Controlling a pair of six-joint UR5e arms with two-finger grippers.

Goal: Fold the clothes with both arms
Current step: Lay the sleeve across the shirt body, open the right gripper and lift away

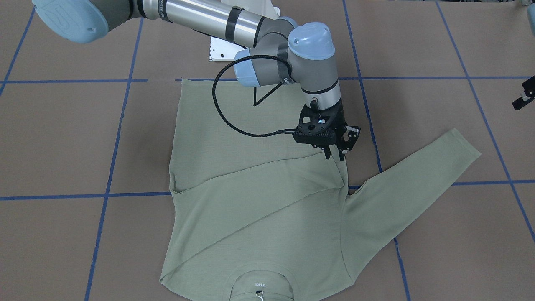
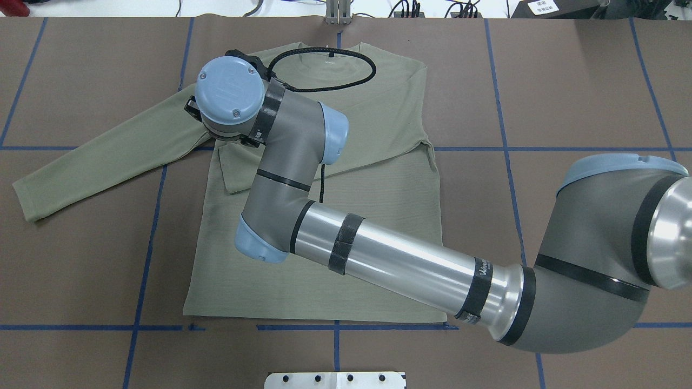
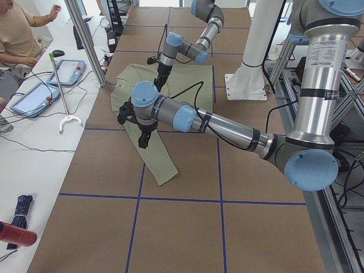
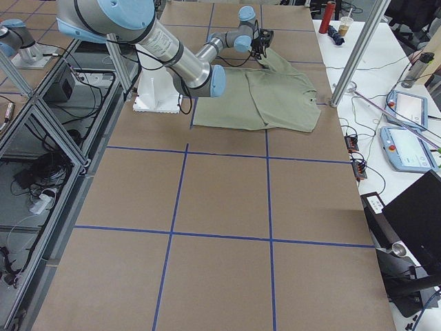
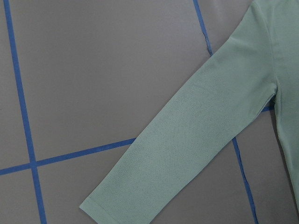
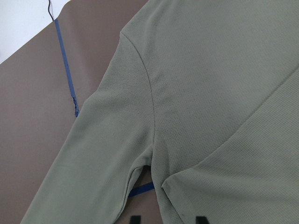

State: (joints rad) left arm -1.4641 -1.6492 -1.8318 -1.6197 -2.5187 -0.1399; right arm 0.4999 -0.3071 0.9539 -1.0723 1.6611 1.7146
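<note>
1. Overhead exterior view: shirt (image 2: 389,194) lies flat on the table (image 2: 567,81), collar (image 1: 259,276) on the side away from the robot. The folded sleeve (image 1: 250,200) crosses the body diagonally, away from the collar. The spread sleeve (image 1: 409,184) still lies out to the robot's left of the collar, its cuff (image 5: 117,205) well away.
2. Right gripper (image 1: 335,158) reaches across and hangs well above the folded sleeve's end, at the armpit on the robot's left of the collar. Its fingers are apart and hold nothing.
3. Left gripper (image 1: 524,98) is only a sliver at the frame edge, farther from the collar than that cuff. It's open.
4. My read: the step in hand is clearing the right arm, then folding the spread sleeve.
5. Lift the right arm straight up, though a sideways move would also clear the folded end. Watch the cable (image 1: 218,104) looping over the body.
6. The left should pinch near the cuff, carry it low across below the collar, and release once it's flat. Limp knit, so go slow.
</note>
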